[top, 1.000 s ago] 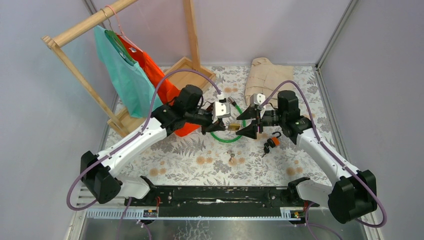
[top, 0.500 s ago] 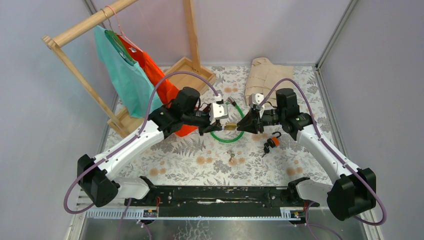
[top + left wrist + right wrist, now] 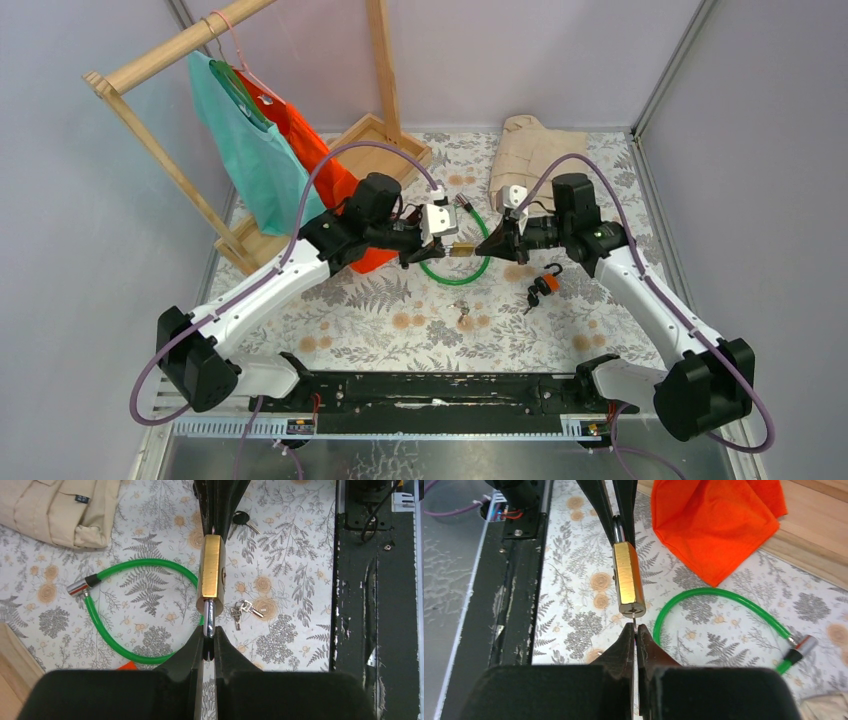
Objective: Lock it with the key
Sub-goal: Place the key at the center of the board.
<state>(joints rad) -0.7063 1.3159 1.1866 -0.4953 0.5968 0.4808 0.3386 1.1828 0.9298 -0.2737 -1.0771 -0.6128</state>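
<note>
Bright, even light casts only soft, faint shadows, with mild sheen on the brass padlock (image 3: 629,580); all views sharp.

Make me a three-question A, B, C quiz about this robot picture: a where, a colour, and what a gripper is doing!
1. Where is the green looped cable lock? A) lying on the flowery table cover B) in a bucket C) inside a gripper
2. What colour is the blocky metal padlock held up in the air? A) blue B) brass gold C) black
3. How is the left gripper? A) wide open B) holding a spoon C) shut on the padlock's steel shackle
Answers: A, it lies flat there; B, its body shines gold; C, fingers pinch the shackle.
</note>
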